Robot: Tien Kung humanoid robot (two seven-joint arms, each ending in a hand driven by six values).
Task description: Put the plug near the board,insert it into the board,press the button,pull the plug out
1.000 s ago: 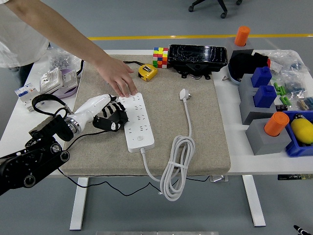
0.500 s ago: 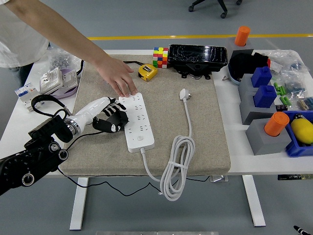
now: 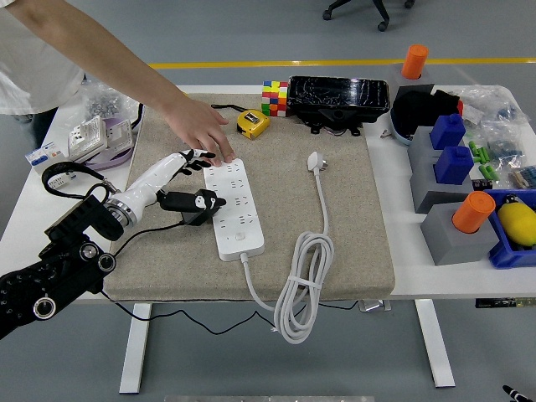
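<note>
A white power strip (image 3: 235, 209) lies lengthwise on the grey mat (image 3: 352, 234), with its round button (image 3: 240, 237) near the near end. Its white plug (image 3: 315, 161) lies loose on the mat to the right, and the cable is coiled (image 3: 301, 280) at the mat's front edge. My left hand (image 3: 191, 180) sits against the strip's left side, fingers spread, thumb low, holding nothing. A person's hand (image 3: 203, 131) reaches in from the top left and rests its fingertips on the strip's far end. My right arm is out of view.
Along the mat's far edge stand a yellow tape measure (image 3: 252, 123), a colour cube (image 3: 274, 98) and a black box (image 3: 338, 99). Grey blocks with blue and orange parts (image 3: 448, 167) and a blue bin (image 3: 512, 239) fill the right side. Wall sockets (image 3: 99, 138) lie at the left.
My left hand has uncurled beside the strip: its fingers have lifted and spread toward the person's hand. The person's hand, strip and plug have stayed put.
</note>
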